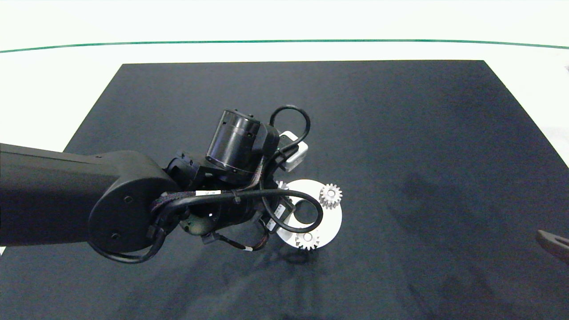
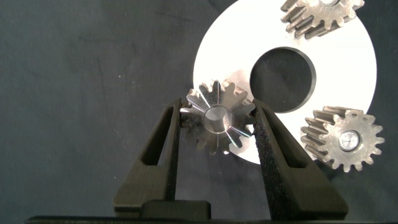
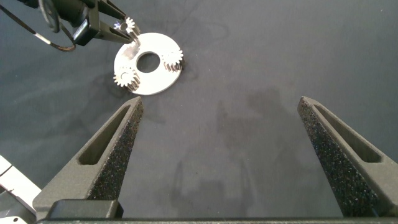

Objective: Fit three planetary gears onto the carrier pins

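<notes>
While two of the planetary gears are already seated on the white disc, one at its far edge and one at its near edge, the third gear is pinched between the fingers of the left gripper, over the disc's left rim. Seen from the head view, the left arm is brought in from the left edge and its wrist covers that side of the disc, so the third of the carrier pins cannot be seen there. In the left wrist view the held gear is seen nearly face-on, its centre hole looking toward the camera, its teeth caught on both sides by the foam pads, and it lies over the disc's edge beside the large central hole. The coming move is judged to turn on one relation: the gear's bore axis has to be lined up with the upright axis of the hidden pin beneath it, then lowered straight; whether the bore is already over the pin cannot be told. Further right, the mat is bare, and the right gripper is held well apart from the disc at the right edge, its fingers spread wide and holding nothing, so the left arm is plainly the nearer one.
</notes>
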